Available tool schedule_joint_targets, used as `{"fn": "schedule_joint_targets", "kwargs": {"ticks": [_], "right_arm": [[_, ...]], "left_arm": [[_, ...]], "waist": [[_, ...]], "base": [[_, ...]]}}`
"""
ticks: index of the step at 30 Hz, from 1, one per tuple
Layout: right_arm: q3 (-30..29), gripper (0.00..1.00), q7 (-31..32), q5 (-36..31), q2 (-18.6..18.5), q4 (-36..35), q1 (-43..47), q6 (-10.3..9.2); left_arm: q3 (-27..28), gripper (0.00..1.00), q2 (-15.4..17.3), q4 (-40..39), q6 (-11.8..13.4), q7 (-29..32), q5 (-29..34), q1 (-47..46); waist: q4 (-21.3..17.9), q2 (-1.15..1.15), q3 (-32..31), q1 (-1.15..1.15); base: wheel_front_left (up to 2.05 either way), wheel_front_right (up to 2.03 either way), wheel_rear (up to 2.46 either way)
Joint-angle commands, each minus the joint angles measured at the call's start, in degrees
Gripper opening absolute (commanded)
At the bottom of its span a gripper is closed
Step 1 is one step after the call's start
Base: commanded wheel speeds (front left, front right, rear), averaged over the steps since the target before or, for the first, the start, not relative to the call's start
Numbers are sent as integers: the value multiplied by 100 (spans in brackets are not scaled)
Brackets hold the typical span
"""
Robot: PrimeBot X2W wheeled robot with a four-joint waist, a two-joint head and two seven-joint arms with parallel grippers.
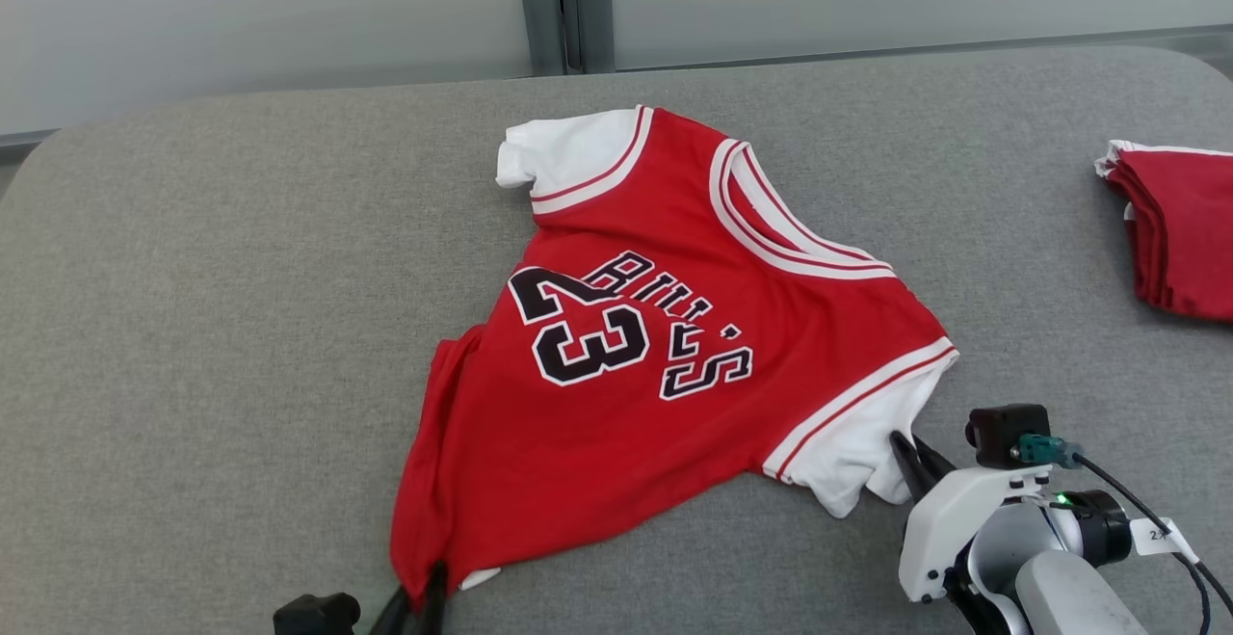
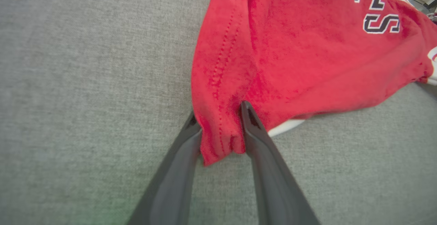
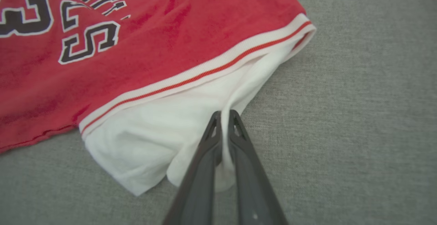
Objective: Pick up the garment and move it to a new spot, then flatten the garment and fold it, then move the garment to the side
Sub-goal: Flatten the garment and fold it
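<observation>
On the grey bench (image 1: pixel 193 327), near its middle, the red jersey (image 1: pixel 674 327) lies face up and skewed, its printed number and lettering running at a slant and its collar turned toward the far right. We see the left tool (image 1: pixel 419 606) at the near hem corner (image 2: pixel 218 139), its two fingers standing narrow with a bunch of red cloth pinched between them and touching both. The right tool (image 1: pixel 910 447) is nipped almost fully together on a thin fold of the white near sleeve (image 3: pixel 143 139).

We judge the jersey light, soft and limp: it will sag and drag between the two holds rather than keep its shape, and a thin pinch of one layer could slip free. Hem corner and sleeve edge look like sound places to take it, since both are stitched and doubled.

A folded red stack (image 1: pixel 1180 230) sits at the bench's right edge, well apart from the jersey, and two grey posts (image 1: pixel 568 9) stand beyond the far edge. Nothing lies between the jersey and the open bench to its left; only the stack limits a move rightward.
</observation>
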Motion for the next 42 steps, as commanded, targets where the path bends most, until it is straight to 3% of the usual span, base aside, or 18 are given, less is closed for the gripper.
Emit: {"fn": "schedule_joint_targets", "kwargs": {"ticks": [1,5,7,13,15,19,24,28,34,38,42], "right_arm": [[21,0,-28,159,-17,-48,-20,-9],[14,0,49,1041,-43,-527,25,-8],[-64,0,172,1727,-79,-1121,110,-8],[-796,0,841,3924,-314,-3858,498,-5],[-1264,0,1067,4422,-335,-4757,563,-5],[-2000,0,1491,5253,-181,-5880,291,-5],[-2662,0,2076,5621,-278,-6357,-499,-5],[-2856,0,2593,5322,-401,-5980,-1491,-5],[-2633,0,3151,4085,-308,-4526,-3549,-5],[-2352,0,3051,3030,-172,-3340,-5046,-5],[-2157,0,2504,2262,10,-2142,-6388,-5]], "left_arm": [[-154,0,46,49,-17,131,-121,-16],[-418,0,194,-462,-18,383,-856,82],[-474,0,343,-1152,-18,542,-1410,146],[-272,0,1193,-4167,-18,1116,-2682,575],[-36,0,1464,-5170,101,1331,-2919,694],[348,0,1842,-6569,502,1802,-3131,486],[615,0,2251,-7451,925,2603,-3395,-410],[653,0,2347,-7276,1242,3251,-3583,-1646],[411,0,2288,-5770,1638,4033,-3401,-3962],[54,0,2061,-4360,1629,4181,-2894,-5490],[-96,0,1731,-2932,1341,3538,-2240,-6887]], "waist": [[-1,0,-24,0],[-17,0,-122,0],[-25,0,-165,0],[-110,0,-237,0],[-169,0,-198,0],[-271,0,20,0],[-365,0,448,0],[-368,0,936,0],[-424,0,1817,0],[-418,0,2402,0],[-448,0,2755,0]], "base": [[0,0,0],[0,0,0],[0,0,0],[0,0,0],[0,0,0],[0,0,0],[0,0,0],[0,0,0],[0,0,0],[0,0,0],[0,0,0]]}}
